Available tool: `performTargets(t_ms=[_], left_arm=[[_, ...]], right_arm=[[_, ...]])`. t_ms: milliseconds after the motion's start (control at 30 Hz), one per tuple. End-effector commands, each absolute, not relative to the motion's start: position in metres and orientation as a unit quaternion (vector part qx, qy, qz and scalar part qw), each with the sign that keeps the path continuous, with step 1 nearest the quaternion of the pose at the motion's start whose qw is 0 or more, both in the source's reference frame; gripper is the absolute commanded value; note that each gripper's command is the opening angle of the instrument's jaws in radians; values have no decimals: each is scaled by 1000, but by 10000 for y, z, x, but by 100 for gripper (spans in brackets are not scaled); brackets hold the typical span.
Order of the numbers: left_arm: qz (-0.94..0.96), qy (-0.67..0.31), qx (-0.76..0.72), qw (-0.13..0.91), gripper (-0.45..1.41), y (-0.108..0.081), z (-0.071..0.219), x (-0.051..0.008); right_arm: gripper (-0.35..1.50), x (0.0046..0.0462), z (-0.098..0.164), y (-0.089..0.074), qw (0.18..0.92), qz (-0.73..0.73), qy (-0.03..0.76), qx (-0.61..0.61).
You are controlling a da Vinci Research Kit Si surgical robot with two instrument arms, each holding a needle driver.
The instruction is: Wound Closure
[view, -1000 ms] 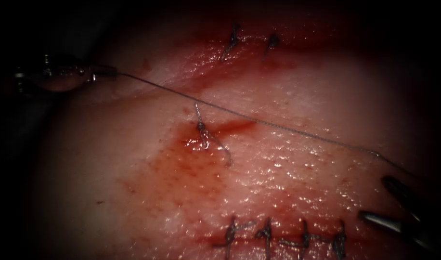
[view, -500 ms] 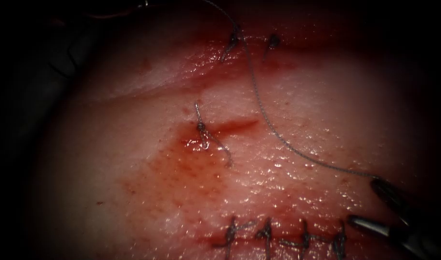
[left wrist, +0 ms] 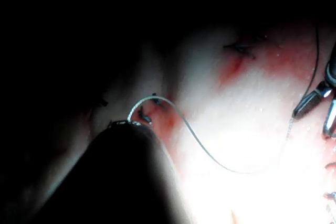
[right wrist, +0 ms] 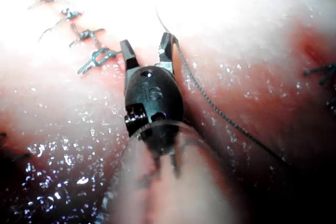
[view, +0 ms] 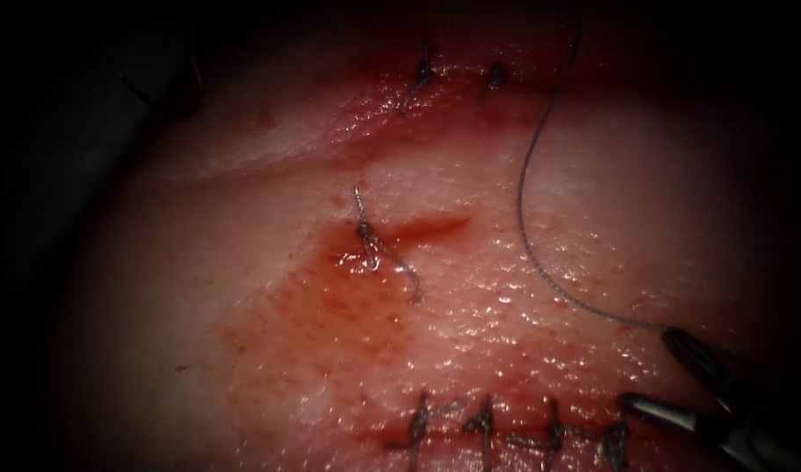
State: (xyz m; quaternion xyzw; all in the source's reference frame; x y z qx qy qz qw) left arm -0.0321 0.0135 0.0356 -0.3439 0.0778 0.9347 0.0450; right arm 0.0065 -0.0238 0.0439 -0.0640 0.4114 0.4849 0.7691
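Four stitches (view: 488, 428) close the near cut and two more (view: 427, 74) the far one. A single knot (view: 365, 232) with short ends sits mid-tissue (view: 243, 367) beside red fluid (view: 330, 297), so most of the sewing looks done. The right tool (view: 650, 367) has its claw spread, pinching nothing, with the loose thread (view: 520, 218) lying against one jaw right of the knot. That thread arcs away to the left tool (left wrist: 123, 125), apparently nipped at its tip; where the needle is I cannot tell.

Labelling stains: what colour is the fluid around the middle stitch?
Red fluid, on the pale pink tissue; clearest in the endoscope view.
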Motion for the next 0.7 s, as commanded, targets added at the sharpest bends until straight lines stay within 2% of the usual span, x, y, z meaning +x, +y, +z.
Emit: performTargets(t_ms=[33, 500, 533, 567, 633, 667, 700], left_arm=[[934, 80, -346, 42, -45, 140, 355, -335], [927, 99, -361, 32, -45, 150, 322, -425], [927, 101, -361, 33, -23, 151, 326, -430], [929, 103, -355, 35, 27, 152, 331, -435], [932, 107, -346, 38, 71, 153, 340, -441], [933, 109, -342, 36, 98, 154, 347, -443], [933, 110, -340, 37, 111, 155, 352, -444]], right_arm=[[51, 74, 446, -244, 769, 484, 412, -62], [59, 76, 451, -247, 776, 479, 407, -51], [58, 75, 450, -247, 776, 479, 407, -50], [54, 74, 448, -248, 776, 478, 409, -50], [44, 72, 441, -249, 774, 477, 414, -48], [34, 70, 437, -249, 772, 476, 419, -49], [17, 67, 430, -249, 769, 476, 424, -51]])
